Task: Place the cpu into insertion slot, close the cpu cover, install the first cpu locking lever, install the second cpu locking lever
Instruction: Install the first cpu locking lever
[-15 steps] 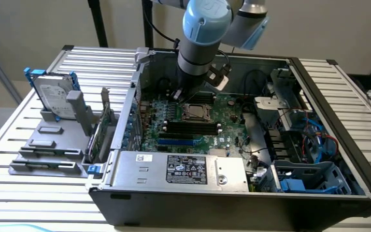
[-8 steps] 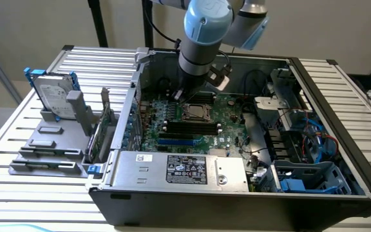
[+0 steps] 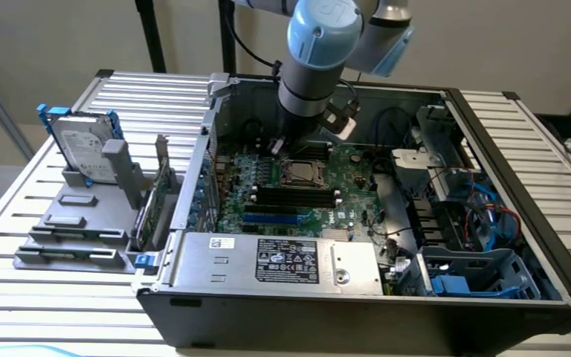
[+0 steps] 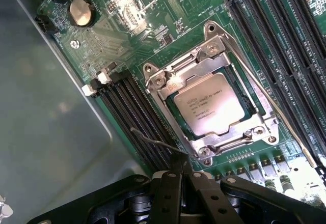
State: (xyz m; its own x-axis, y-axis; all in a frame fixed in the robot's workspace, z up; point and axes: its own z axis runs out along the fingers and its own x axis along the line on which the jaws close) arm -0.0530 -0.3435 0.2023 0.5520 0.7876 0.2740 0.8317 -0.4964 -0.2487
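Far off to the exterior view's left of the fingers, a hard drive (image 3: 79,145) in a blue bracket stands on a grey tray (image 3: 68,223) on the slatted table (image 3: 27,297). Nearer in, the open computer case (image 3: 365,320) lies on its side, and the arm (image 3: 315,52) reaches down into it. Its gripper (image 3: 280,147) hangs low over the green motherboard (image 3: 350,167).

From the wrist view, the gripper (image 4: 179,163) has its black fingers (image 4: 170,193) pressed together with no gap. A thin wire lever (image 4: 153,141) lies over the black memory slots (image 4: 140,119) and runs right up to the fingertips. They do not pinch it; at most they touch it.

Just ahead of the fingers the cpu (image 4: 209,104) sits flat in the insertion slot (image 4: 235,81), silvery top up with its printing showing. The cpu cover (image 4: 168,81) is down over it, framing the chip on all sides. A long lever (image 4: 265,96) runs along the socket's side away from the wire one. A coin battery (image 4: 81,11) sits well beyond the fingertips.

To the exterior view's right of the fingers, blue cables (image 3: 484,216) tangle inside the case. The labelled power supply (image 3: 276,260) lies along the case's near wall.
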